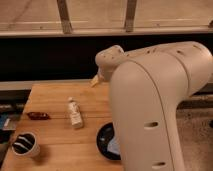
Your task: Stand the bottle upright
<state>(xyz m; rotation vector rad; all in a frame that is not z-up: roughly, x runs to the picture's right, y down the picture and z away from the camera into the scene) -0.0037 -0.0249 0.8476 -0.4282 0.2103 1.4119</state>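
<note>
The bottle (pixel 75 113) is small, pale and translucent with a white cap. It lies on its side near the middle of the wooden table (pixel 55 97), cap end pointing away from me. My gripper (pixel 96 80) hangs at the end of the white arm (pixel 155 100), above the table's far edge. It is up and to the right of the bottle and not touching it.
A white cup with a dark inside (pixel 26 145) stands at the front left. A small dark red flat packet (pixel 38 116) lies left of the bottle. A black plate (pixel 106 141) sits at the front right, partly behind the arm. A dark wall and rail run behind the table.
</note>
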